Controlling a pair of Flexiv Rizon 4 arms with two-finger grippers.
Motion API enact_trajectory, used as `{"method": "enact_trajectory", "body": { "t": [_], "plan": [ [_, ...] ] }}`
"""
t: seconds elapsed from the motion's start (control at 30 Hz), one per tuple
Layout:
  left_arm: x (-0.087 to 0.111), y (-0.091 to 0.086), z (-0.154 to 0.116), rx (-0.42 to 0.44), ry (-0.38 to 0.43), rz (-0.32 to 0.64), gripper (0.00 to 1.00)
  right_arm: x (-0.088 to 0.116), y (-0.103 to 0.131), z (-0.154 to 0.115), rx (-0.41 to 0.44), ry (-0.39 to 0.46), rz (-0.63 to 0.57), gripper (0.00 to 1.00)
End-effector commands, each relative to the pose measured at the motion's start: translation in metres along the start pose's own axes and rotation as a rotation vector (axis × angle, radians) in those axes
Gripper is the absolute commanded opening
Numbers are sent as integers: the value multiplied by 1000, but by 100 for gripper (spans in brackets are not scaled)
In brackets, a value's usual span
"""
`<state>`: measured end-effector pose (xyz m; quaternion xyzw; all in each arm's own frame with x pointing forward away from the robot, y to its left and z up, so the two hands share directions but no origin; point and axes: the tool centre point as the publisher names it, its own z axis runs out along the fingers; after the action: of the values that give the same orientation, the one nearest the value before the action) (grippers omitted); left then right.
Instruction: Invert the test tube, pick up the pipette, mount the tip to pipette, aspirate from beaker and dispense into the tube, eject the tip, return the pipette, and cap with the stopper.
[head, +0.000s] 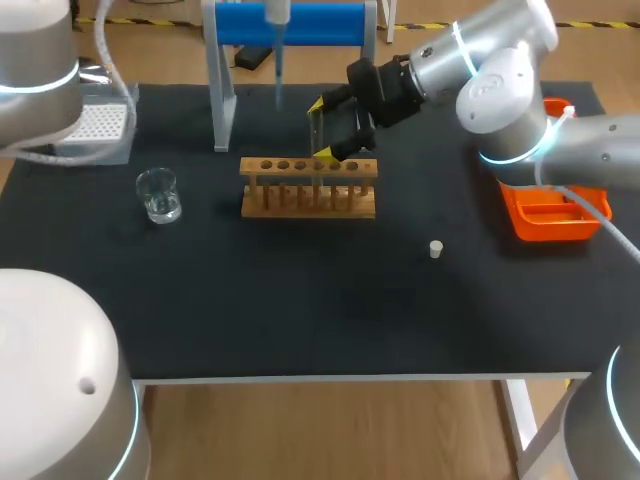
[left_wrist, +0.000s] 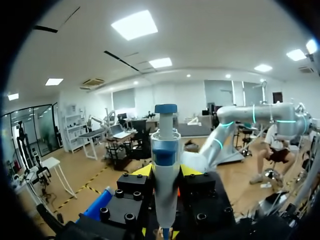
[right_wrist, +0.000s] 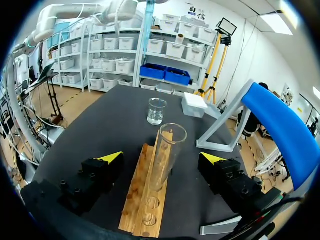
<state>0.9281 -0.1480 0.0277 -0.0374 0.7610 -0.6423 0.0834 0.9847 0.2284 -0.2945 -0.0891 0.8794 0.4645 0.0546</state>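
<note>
Between the wide-open fingers of my right gripper (right_wrist: 162, 158) stands one test tube (right_wrist: 168, 142) in one wooden rack (right_wrist: 144, 202), touching neither finger; my left gripper (left_wrist: 166, 171) clamps one pipette (left_wrist: 165, 147).

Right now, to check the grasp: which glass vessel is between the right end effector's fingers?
The test tube, upright in the rack; the beaker stands apart, farther ahead.

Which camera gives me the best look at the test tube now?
Right wrist view: the test tube stands whole in the rack, between the open fingers of the right gripper. Head view shows a faint sliver beside that gripper; left wrist view shows none.
</note>
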Motion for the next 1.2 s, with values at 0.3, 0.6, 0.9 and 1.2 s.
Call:
{"method": "enact_trajectory", "body": {
  "t": [0.3,0.6,0.9,1.2],
  "plan": [
    [-8,-1,12,-11,31,-10,0,0,0,0,1,1,0,100],
    [-8,-1,12,-11,31,-10,0,0,0,0,1,1,0,100],
    [-8,-1,12,-11,31,-10,0,0,0,0,1,1,0,100],
    [-8,-1,12,-11,31,-10,0,4,1,1,-2,5,25,100]
  ]
}}
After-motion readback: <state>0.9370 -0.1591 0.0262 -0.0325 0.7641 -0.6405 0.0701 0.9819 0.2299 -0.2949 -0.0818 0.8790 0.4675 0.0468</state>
